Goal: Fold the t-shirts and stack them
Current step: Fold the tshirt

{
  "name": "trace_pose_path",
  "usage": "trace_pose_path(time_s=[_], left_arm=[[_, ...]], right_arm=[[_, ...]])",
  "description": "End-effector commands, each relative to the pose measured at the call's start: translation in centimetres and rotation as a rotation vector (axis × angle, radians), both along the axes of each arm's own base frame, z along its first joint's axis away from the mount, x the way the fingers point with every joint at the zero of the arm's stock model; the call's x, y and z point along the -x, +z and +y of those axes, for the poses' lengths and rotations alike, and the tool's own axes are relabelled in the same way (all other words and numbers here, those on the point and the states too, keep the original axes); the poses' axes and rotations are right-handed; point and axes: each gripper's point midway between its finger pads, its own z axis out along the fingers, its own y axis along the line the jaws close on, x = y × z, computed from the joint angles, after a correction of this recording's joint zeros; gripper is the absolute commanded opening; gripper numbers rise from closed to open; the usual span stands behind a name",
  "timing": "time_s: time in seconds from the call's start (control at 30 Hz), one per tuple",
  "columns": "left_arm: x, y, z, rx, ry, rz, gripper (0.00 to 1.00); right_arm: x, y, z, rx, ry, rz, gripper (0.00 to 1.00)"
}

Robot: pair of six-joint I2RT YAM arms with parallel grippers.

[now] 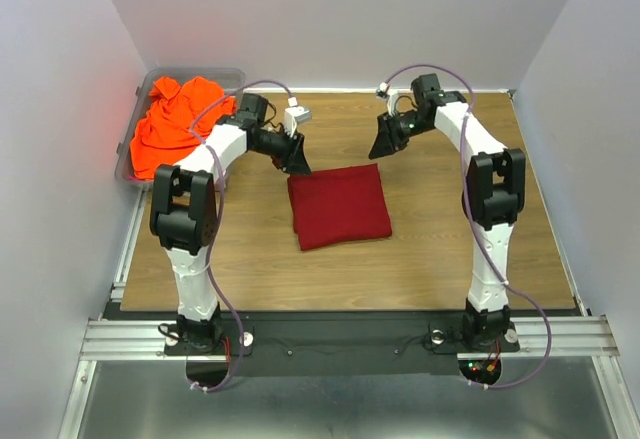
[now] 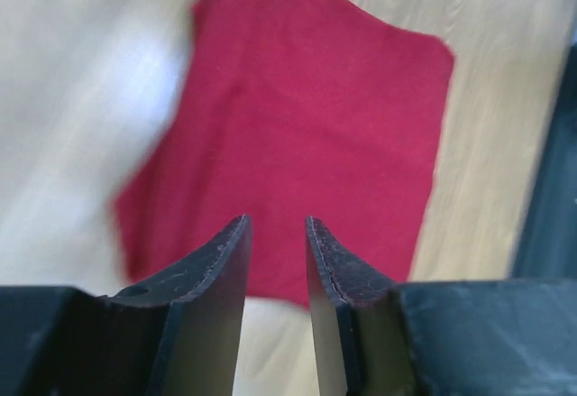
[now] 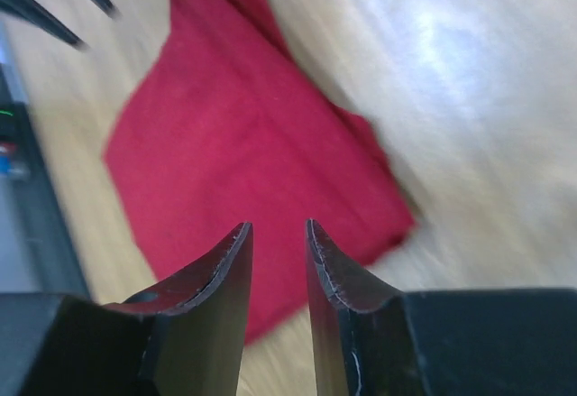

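A dark crimson red t-shirt (image 1: pixel 340 205) lies folded into a rough square on the middle of the wooden table; it also shows in the left wrist view (image 2: pixel 306 116) and the right wrist view (image 3: pixel 243 143). A bright orange t-shirt (image 1: pixel 172 124) is crumpled in the clear bin (image 1: pixel 229 77) at the far left. My left gripper (image 1: pixel 298 166) hovers just above the red shirt's far left corner, jaws slightly apart and empty (image 2: pixel 277 225). My right gripper (image 1: pixel 383 149) hovers beyond the shirt's far right corner, jaws slightly apart and empty (image 3: pixel 277 226). No magenta fabric is visible.
White walls enclose the table on the left, back and right. The bin sits at the table's far left corner. Bare wood (image 1: pixel 450 259) lies around the red shirt. The arm bases stand on a rail (image 1: pixel 340 337) at the near edge.
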Motion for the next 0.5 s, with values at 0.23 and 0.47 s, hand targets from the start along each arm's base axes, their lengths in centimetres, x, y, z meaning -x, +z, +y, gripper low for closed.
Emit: trace_pose_path(time_s=[0.23, 0.47], left_arm=[[-4.7, -7.3, -0.3, 0.064, 0.238, 0.252, 0.4], [-7.9, -8.4, -0.5, 0.043, 0.217, 0.231, 0.4]], right_arm=[[-3.5, -9.3, 1.9, -0.098, -0.142, 0.227, 0.33], [-7.3, -10.3, -1.3, -0.052, -0.253, 0.172, 0.35]])
